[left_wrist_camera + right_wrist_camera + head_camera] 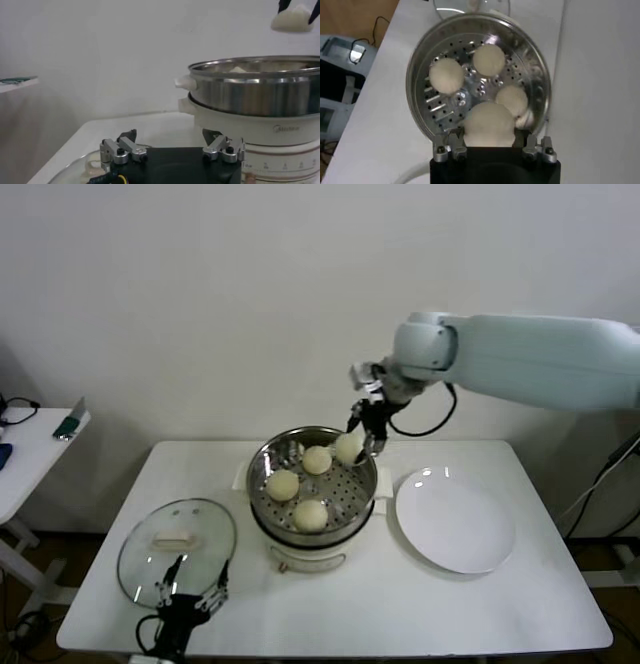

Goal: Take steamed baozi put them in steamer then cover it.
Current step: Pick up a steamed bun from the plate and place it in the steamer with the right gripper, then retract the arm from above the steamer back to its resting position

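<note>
Right gripper (366, 436) above the far right rim of the steamer (313, 486), clamped on the fourth bun (349, 447), held clear of the perforated tray. Seen from the right wrist, held bun (488, 125) bulging between the two fingers (451, 148), fingertips themselves visible on either side of the dough. Three other buns (284, 484) already lying on the tray, apart from one another; one of them (512, 98) partly covered by the held bun in the right wrist view. Steamer standing near the middle of the table (500, 604), cream base mostly hidden under the steel pot from the head view. In the left wrist view only the side of the pot (255, 95) and a sliver of bun tops above the rim, the held bun (292, 21) whole just below the frame's upper edge. Lid (177, 551) flat on the table to the left of the steamer, handle up, near edge overlapped by the left gripper (195, 591). Left gripper low at the table's front edge, fingers spread wide, holding nothing, arm cut off by the frame. White plate (455, 521) just right of the steamer, bare.
</note>
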You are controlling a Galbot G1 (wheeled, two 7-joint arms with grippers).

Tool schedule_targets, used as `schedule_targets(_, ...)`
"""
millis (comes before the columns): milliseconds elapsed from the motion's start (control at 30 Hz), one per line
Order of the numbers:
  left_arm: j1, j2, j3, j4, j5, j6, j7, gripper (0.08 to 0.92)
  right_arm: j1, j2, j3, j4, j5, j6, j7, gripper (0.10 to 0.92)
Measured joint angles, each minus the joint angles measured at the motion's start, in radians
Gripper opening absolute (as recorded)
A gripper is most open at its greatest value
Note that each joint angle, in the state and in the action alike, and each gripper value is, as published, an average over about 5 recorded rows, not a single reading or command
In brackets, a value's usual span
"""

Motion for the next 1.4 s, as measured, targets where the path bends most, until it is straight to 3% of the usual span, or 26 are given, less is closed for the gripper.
schedule_targets(700,-0.011,0.004,0.007,0.005,0.001,-0.002,0.001,0.823,-0.169,0.090,-0.007,-0.051,-0.125,-0.060,0.090,0.683)
schedule_targets(933,-0.006,0.009,0.003,-0.006,-0.008,0.002,0.003,0.823,-0.172,0.105,-0.008,-0.059,-0.140,-0.052,0.092,0.809)
schedule_targets(1400,-0.001,0.023,0.001,-0.023,-0.023,0.010,-0.016,0.823,-0.098,-0.044,0.118,-0.061,-0.006,0.038,0.007,0.823)
